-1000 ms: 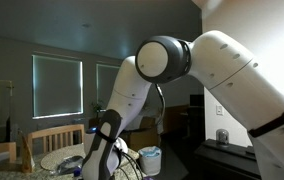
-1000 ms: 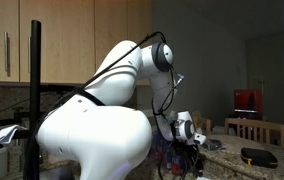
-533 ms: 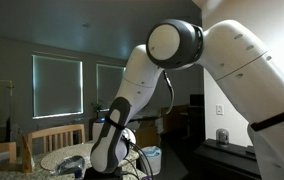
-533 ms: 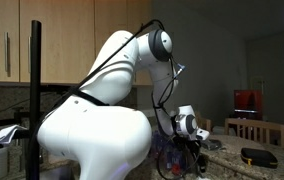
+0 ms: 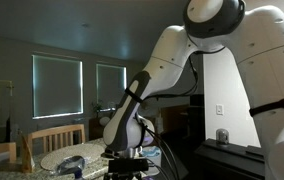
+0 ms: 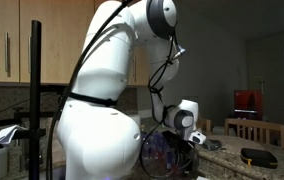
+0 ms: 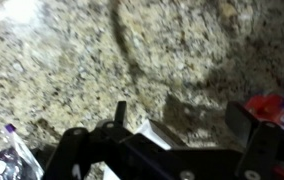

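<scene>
The hand [image 7: 167,128] hangs spread and empty, low over the speckled granite surface [image 7: 72,50]. A small red object [image 7: 267,103] lies beside it at mid-right.

Tool [image 6: 186,148] low over speckled countertop [image 6: 228,162]

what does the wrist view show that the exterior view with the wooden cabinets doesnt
Only the wrist view: the speckled countertop right below the gripper, crossed by a dark curved streak. Only the exterior view: wooden cabinets, the white arm, a chair, a dark case. Both: the gripper, low over the countertop.
</scene>
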Action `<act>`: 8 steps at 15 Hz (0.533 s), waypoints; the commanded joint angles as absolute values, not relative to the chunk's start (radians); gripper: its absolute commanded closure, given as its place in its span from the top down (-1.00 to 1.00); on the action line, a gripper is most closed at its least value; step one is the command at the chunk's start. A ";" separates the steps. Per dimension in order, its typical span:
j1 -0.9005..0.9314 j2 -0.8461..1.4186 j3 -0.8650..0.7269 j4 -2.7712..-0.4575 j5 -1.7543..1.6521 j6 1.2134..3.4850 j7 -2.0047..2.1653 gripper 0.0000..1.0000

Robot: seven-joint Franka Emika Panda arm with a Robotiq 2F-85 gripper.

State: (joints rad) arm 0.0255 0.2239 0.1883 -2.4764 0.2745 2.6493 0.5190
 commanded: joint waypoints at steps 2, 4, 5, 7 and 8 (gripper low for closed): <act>-0.025 0.107 0.145 -2.521 0.292 2.290 0.363 1.00; 0.026 0.144 0.108 -2.497 0.306 2.337 0.393 1.00; 0.019 0.136 0.105 -2.497 0.305 2.313 0.386 1.00; 0.018 0.133 0.106 -2.498 0.305 2.306 0.385 1.00; 0.019 0.133 0.107 -2.498 0.305 2.306 0.385 1.00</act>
State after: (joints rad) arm -0.0136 0.1328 0.1395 -2.5003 0.3001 2.3090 0.3893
